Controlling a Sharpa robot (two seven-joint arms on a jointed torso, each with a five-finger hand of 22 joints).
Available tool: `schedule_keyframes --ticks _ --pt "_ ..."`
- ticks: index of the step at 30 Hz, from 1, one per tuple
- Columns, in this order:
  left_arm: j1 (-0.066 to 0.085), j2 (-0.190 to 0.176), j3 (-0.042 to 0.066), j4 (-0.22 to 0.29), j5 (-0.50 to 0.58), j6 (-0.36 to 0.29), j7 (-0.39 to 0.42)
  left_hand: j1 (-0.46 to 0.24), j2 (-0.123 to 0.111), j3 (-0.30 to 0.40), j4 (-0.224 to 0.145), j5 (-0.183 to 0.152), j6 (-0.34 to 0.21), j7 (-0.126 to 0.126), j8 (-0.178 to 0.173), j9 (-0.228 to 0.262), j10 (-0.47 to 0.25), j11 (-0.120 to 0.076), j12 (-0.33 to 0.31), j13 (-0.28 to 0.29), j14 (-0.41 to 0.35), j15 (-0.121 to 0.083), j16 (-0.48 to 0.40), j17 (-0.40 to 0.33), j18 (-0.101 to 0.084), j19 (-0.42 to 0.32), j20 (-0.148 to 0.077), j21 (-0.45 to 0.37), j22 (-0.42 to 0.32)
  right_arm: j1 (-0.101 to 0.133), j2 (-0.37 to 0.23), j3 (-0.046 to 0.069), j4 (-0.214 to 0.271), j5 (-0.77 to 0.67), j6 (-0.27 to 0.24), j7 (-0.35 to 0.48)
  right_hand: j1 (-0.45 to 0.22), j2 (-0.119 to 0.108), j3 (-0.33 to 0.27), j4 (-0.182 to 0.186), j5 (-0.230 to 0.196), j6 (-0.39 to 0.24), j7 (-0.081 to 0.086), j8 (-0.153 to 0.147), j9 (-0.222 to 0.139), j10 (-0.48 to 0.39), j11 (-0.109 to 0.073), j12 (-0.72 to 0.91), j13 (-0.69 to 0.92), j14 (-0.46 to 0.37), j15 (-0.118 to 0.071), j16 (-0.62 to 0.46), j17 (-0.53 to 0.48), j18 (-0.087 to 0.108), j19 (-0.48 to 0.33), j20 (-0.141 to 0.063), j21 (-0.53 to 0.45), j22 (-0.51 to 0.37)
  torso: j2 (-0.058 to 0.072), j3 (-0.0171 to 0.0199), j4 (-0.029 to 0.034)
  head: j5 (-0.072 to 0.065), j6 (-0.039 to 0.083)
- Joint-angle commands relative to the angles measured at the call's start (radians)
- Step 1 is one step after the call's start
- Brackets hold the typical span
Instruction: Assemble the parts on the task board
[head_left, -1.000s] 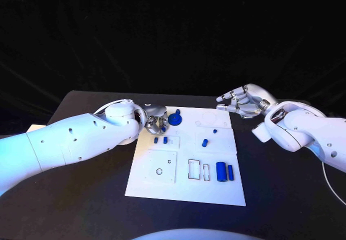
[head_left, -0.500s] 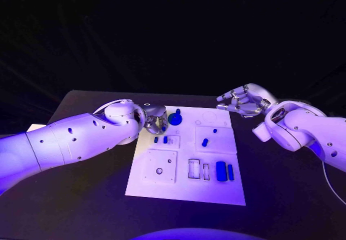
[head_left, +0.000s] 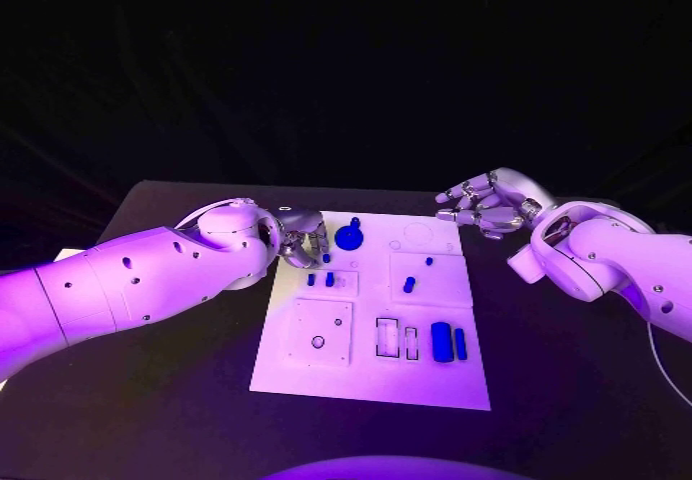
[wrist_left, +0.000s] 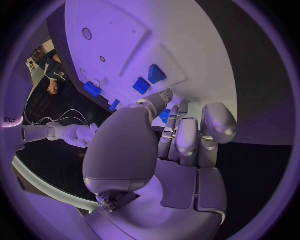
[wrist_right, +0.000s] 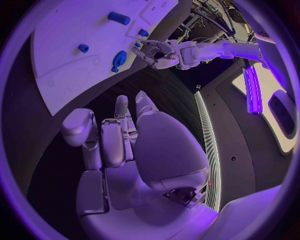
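Observation:
The white task board (head_left: 433, 370) lies in the middle of the black table. My left hand (head_left: 302, 241) hovers at the board's far left corner with its fingers curled. A small blue part (head_left: 326, 258) sits at its fingertips, and in the left wrist view this small blue part (wrist_left: 164, 116) shows between the thumb and fingers, not pinched but standing free on the board. A round blue gear (head_left: 349, 238) stands just right of that hand. Two blue pegs (head_left: 320, 279) stand nearer me. My right hand (head_left: 483, 208) floats off the board's far right corner, fingers curled in, holding nothing.
More blue parts are on the board: two small ones (head_left: 410, 284) in the middle panel and two bars (head_left: 449, 343) beside rectangular slots near the right edge. A panel with a round hole (head_left: 317, 342) lies at the near left. Black table surrounds the board.
My left hand has drifted slightly to the left at the board's far corner. The right hand has stayed almost in place.

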Motion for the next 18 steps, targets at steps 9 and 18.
schedule_keyframes --ticks 9,18 --pt "0.004 -0.093 0.016 0.031 0.427 -0.297 0.133 0.030 0.019 0.017 -0.013 -0.001 0.033 0.009 0.026 -0.001 -0.023 0.012 0.013 0.002 -0.047 0.009 -0.086 -0.137 0.026 -0.067 0.012 -0.201 -0.140 -0.019 -0.001 0.000 0.034 -0.557 0.077 -0.177 0.097 -0.043 0.132 -0.029 -0.020 0.061 0.001 0.000 -0.002 0.020 0.009 -0.375 -0.409 0.043 0.010 -0.008 -0.002 0.016 0.038 0.005 -0.011 -0.007 -0.001 -0.0015 0.0002 -0.009 0.008" --pt "0.002 -0.148 0.003 0.098 1.397 -0.364 0.423 -0.011 0.054 0.011 0.008 -0.001 0.086 0.005 0.058 0.000 0.057 -0.004 0.110 0.028 -0.172 0.004 -0.259 -0.386 0.074 -0.198 0.014 -0.487 -0.337 -0.035 0.016 0.000 0.070 -0.841 0.116 -0.246 0.084 -0.085 0.212 -0.021 -0.049 0.092 -0.031 -0.017 -0.001 0.073 -0.012 -0.455 -0.539 0.045 -0.020 -0.028 -0.023 0.017 0.050 -0.020 -0.011 -0.005 0.000 -0.0016 0.0002 -0.051 0.024"
